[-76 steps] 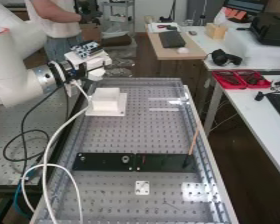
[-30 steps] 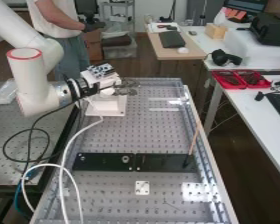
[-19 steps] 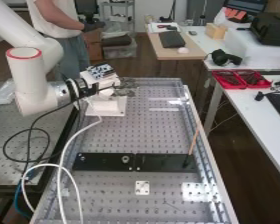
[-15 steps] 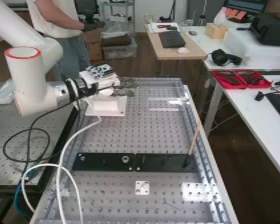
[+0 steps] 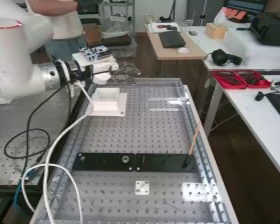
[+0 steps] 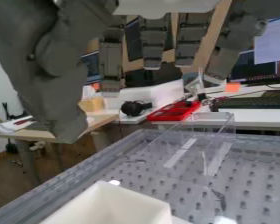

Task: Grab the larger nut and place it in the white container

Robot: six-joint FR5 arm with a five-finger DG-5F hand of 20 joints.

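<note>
Hand [image 6: 153, 44] is spread, fingers straight w/ nothing pinched, up near the white container [image 5: 107, 100] on the worktop [image 5: 117, 137]. We reckon the release is done and the larger nut prob. inside, tho we can't confirm; next move: back off w/o clipping the rim.

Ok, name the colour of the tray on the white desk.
The tray is red, clearest in the high view.

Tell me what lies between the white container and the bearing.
Bare perforated bench top, then the far edge of the black bar; the high view shows that stretch between container and bearing.
</note>
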